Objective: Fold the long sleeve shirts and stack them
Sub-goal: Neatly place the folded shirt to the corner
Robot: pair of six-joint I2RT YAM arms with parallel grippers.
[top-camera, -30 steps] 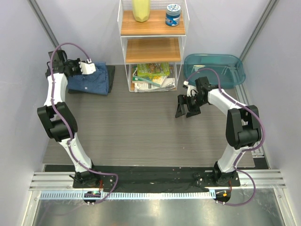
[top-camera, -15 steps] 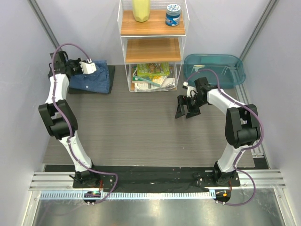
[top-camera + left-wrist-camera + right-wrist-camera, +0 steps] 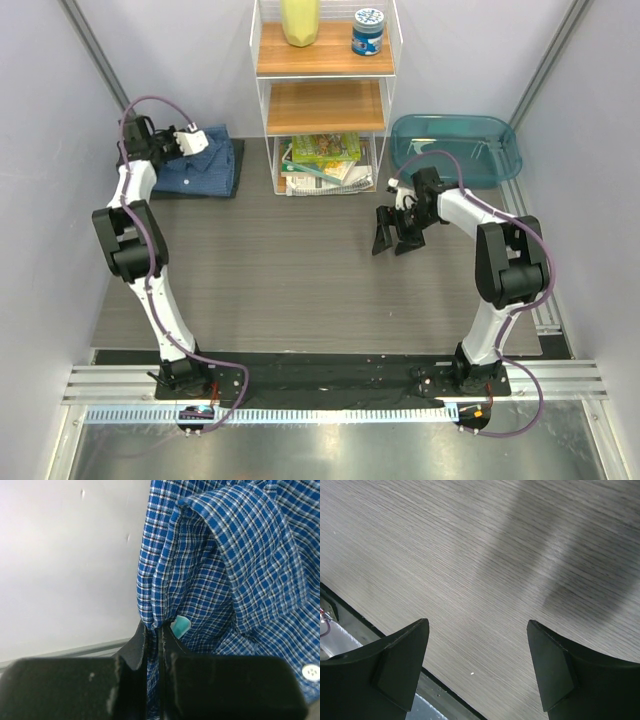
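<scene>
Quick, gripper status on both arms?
Left gripper: closed, pinching the blue checked shirt.
Right gripper: open, holding nothing, above the table.

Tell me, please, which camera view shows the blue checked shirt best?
The left wrist view: the blue checked shirt fills its right half, check pattern and collar clear, a fold pinched in the shut left gripper. The top view shows it small, folded on the dark shirt at the table's far left. The right wrist view shows only table.

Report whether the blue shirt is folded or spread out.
Folded: the blue shirt is a compact rectangle; the left gripper pinches its edge.
</scene>
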